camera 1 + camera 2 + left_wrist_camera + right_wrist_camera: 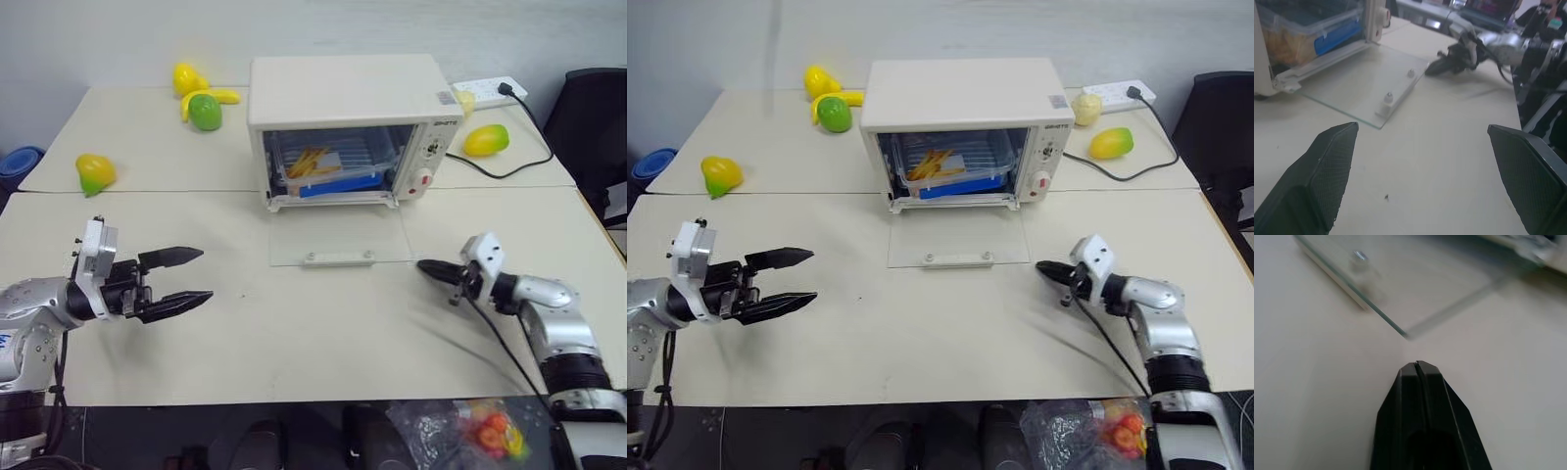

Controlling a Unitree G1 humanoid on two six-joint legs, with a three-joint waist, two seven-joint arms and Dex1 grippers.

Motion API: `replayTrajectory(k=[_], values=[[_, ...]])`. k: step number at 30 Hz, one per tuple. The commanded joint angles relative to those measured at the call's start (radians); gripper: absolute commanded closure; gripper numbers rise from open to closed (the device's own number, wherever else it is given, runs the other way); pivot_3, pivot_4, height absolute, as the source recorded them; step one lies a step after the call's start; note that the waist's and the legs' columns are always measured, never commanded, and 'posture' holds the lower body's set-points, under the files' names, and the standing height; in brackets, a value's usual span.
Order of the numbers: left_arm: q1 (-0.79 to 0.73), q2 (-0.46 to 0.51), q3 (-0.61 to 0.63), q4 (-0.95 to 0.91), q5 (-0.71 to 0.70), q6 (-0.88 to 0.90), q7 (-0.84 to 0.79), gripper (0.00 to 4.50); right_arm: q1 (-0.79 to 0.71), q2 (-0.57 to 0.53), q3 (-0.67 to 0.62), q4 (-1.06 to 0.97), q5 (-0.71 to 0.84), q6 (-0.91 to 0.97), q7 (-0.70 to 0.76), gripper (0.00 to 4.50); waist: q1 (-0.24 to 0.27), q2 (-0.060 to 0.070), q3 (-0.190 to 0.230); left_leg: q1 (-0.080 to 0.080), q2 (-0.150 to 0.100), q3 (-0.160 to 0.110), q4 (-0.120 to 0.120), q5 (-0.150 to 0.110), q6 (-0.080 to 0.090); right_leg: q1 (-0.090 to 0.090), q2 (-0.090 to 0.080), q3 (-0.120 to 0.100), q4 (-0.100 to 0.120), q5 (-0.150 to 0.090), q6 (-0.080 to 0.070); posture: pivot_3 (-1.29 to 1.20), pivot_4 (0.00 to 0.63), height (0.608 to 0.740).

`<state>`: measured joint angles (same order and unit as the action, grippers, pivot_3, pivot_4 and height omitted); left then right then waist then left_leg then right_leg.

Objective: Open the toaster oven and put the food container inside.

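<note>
The cream-white toaster oven [343, 90] stands at the middle back of the table with its glass door [338, 237] folded flat onto the tabletop. Inside it sits the clear food container [323, 168] with a blue clip and yellow food pieces. My left gripper [194, 276] hovers open and empty over the table, well left of the door. My right gripper [423, 265] is shut with nothing in it, just right of the door's front corner, pointing toward it. In the left wrist view the door's handle [1398, 93] lies ahead of the spread fingers [1332, 169].
Toy fruit lies on the table: a yellow-green one [95, 173] at the left, a green one with bananas [204, 103] at the back left, a mango [486, 140] right of the oven. A power strip [495, 91] and black cable run behind. A black chair [593, 117] stands at the far right.
</note>
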<state>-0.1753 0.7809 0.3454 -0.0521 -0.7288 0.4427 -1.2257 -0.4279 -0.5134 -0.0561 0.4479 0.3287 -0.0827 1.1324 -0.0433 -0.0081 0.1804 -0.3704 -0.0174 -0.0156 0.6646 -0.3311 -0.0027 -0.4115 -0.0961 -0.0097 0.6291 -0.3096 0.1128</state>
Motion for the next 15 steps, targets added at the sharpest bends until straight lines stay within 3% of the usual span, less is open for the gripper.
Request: replayTrajectory(k=[1,8,12,15], values=[[-0.011,-0.016,0.051,-0.044,-0.046,0.011,0.053,0.01,-0.060,0.015,-0.072,-0.091,0.095,-0.003,-0.011,4.50,0.004,0.001,0.001,-0.001,0.000,0.000,0.000,0.000,0.000,0.000,0.000,0.000,0.001,0.000,0.000,0.00,0.150,0.740],[-0.033,-0.089,0.061,-0.059,0.006,-0.087,0.152,0.01,-0.123,0.071,-0.194,-0.211,0.282,0.170,-0.136,4.50,0.021,0.001,0.001,-0.001,-0.002,-0.003,0.001,0.000,0.000,0.001,-0.002,-0.002,-0.002,0.000,0.000,0.00,0.150,0.740],[-0.012,-0.080,0.040,-0.041,0.128,-0.190,0.200,0.01,-0.065,0.029,-0.211,-0.329,0.304,0.234,-0.152,4.50,0.021,0.001,0.001,-0.002,-0.002,-0.003,0.001,0.000,0.000,0.001,-0.002,-0.002,-0.001,0.000,0.000,0.00,0.150,0.740],[0.074,-0.039,0.038,-0.026,0.174,-0.251,0.127,0.00,0.060,-0.051,-0.204,-0.446,0.288,0.240,-0.077,3.86,0.020,0.001,0.001,-0.002,-0.003,-0.002,-0.001,0.000,0.001,0.001,-0.003,-0.002,-0.002,0.000,0.000,0.00,0.150,0.740]])
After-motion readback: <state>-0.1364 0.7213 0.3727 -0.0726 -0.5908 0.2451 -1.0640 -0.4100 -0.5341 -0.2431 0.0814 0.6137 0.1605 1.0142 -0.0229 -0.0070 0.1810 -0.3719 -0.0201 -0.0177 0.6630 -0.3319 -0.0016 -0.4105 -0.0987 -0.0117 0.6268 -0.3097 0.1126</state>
